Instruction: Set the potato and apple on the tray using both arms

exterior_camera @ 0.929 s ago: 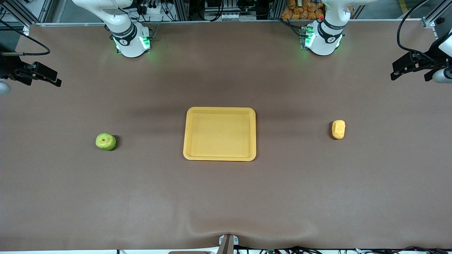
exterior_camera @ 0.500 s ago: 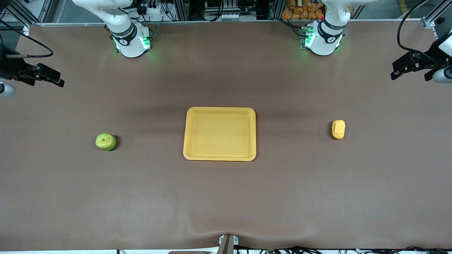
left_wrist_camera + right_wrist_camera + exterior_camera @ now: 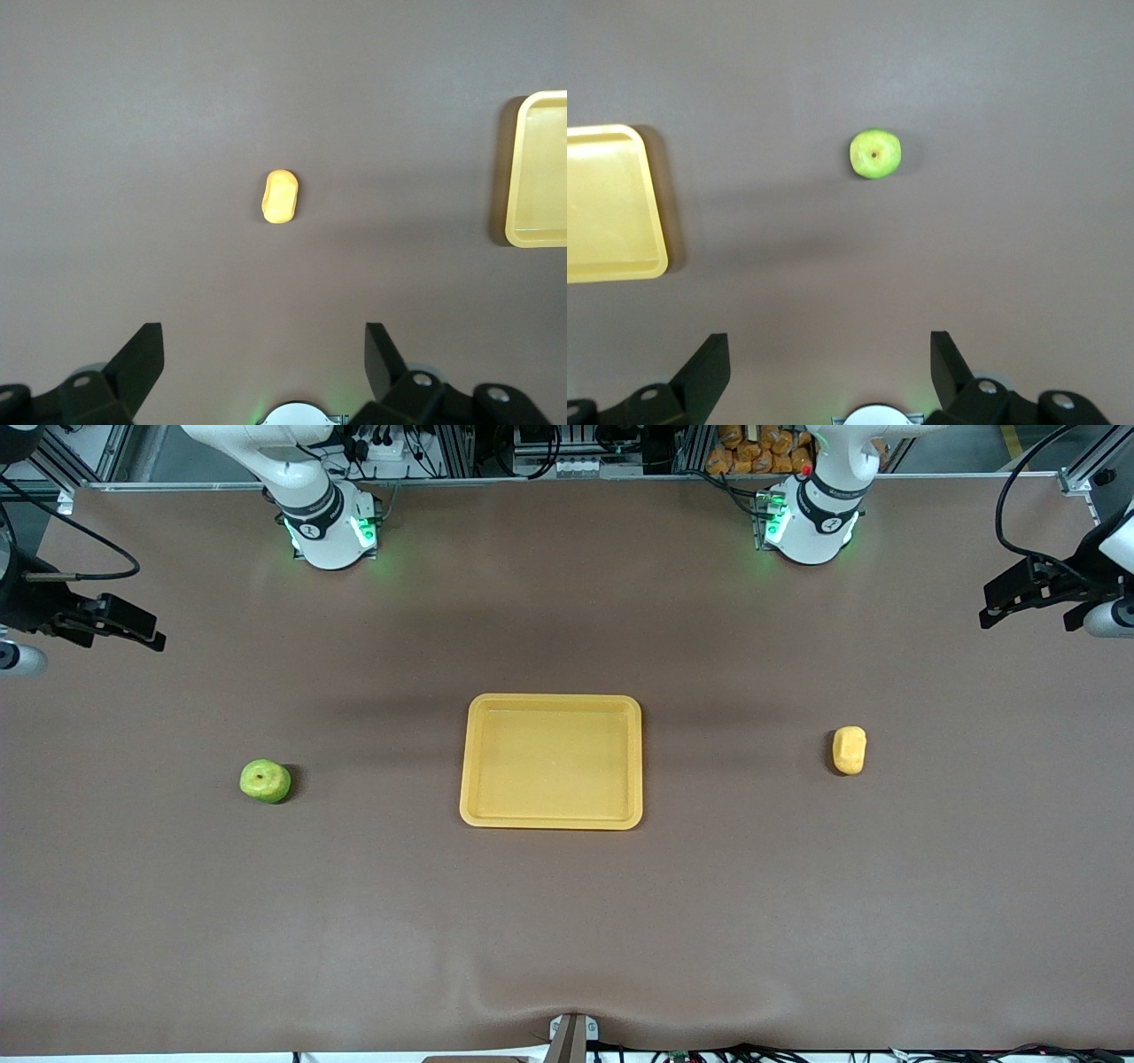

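Observation:
The yellow tray (image 3: 550, 762) lies empty at the table's middle. The green apple (image 3: 265, 781) sits on the table toward the right arm's end. The yellow potato (image 3: 849, 750) lies toward the left arm's end. My right gripper (image 3: 142, 629) hangs open and empty, high over the table's edge at the right arm's end. In the right wrist view the gripper (image 3: 830, 354) looks down on the apple (image 3: 874, 153) and a tray corner (image 3: 611, 204). My left gripper (image 3: 997, 602) hangs open and empty over the left arm's end. Its own view shows the gripper (image 3: 263, 354), the potato (image 3: 280, 196) and the tray's edge (image 3: 538, 168).
The brown table mat (image 3: 567, 921) is bare round the three things. The arm bases (image 3: 330, 527) stand along the table's edge farthest from the front camera. Cables and orange items lie past that edge.
My right gripper has barely moved over the table's end. The left gripper has barely moved. The apple, potato and tray have not moved.

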{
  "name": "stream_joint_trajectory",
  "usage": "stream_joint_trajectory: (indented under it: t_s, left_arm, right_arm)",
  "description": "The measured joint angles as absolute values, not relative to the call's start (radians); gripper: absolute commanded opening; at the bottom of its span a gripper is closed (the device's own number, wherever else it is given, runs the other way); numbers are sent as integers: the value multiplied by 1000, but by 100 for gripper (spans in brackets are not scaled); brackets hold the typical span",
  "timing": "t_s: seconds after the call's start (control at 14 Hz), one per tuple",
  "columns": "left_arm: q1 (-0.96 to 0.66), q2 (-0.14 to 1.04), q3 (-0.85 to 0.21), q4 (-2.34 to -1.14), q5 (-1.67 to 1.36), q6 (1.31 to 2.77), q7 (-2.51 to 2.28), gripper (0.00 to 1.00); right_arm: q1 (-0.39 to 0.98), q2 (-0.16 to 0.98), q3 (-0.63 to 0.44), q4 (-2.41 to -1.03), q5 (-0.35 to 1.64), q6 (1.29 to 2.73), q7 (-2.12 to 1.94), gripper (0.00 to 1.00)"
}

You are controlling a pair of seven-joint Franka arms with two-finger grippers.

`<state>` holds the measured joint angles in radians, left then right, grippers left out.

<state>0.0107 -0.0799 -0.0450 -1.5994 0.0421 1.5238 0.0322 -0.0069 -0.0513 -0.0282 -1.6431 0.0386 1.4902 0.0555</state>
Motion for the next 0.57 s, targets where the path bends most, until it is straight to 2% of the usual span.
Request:
stream_joint_trajectory:
  t_s: [0.57]
  left_arm:
    - [11, -53, -45, -1608, 42, 1511, 34, 100]
  right_arm:
    - [-6, -51, -27, -1647, 39, 1533, 56, 100]
